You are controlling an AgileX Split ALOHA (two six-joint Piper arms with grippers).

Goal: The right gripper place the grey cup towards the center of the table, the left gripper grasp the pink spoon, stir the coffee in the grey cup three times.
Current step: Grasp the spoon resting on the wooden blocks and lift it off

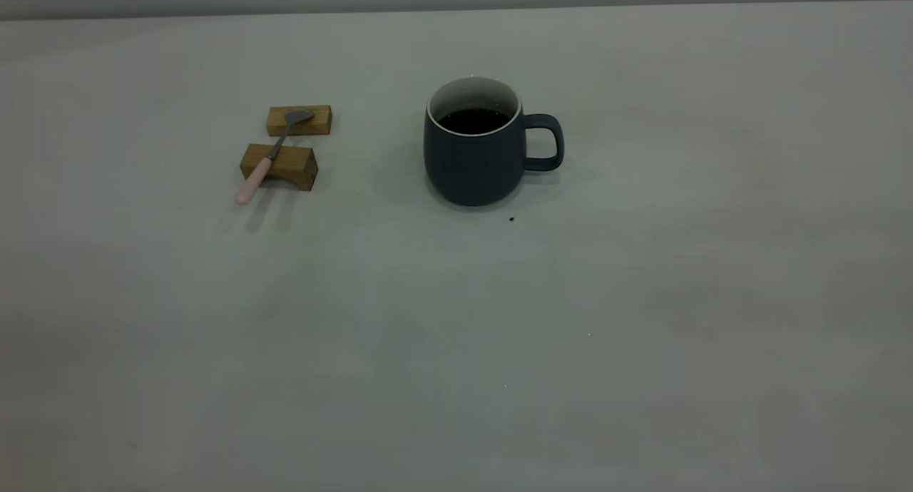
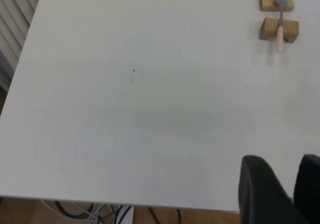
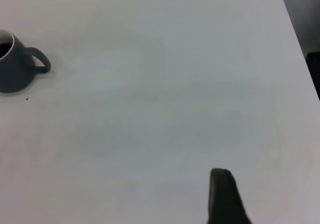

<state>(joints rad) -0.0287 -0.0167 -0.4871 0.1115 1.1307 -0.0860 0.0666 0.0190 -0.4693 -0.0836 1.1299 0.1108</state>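
Cup: the grey cup [image 1: 474, 153] stands upright on the table [image 1: 642, 299], a little toward twelve o'clock of the middle, its handle pointing to three o'clock.
Coffee: dark coffee [image 1: 473, 120] sits low inside the white wall, surface flat.
Spoon: the pink spoon [image 1: 269, 157] lies well apart at the cup's nine o'clock, bridged across two wooden blocks [image 1: 279, 165], bowl on the far block, pink handle jutting off the near one toward seven o'clock.
Left gripper: the left gripper [image 2: 287, 194] hangs near the table edge, far from the spoon, two dark fingers with a narrow gap between them and nothing held.
Right gripper: the right gripper [image 3: 225, 196] is well away from the cup; only one dark finger shows, so its opening cannot be told.
Step in hand: by my reading, the very start, with neither item touched.
Next move: the left arm would likely need to reach for the spoon's handle, grip it, and lift it off the blocks.
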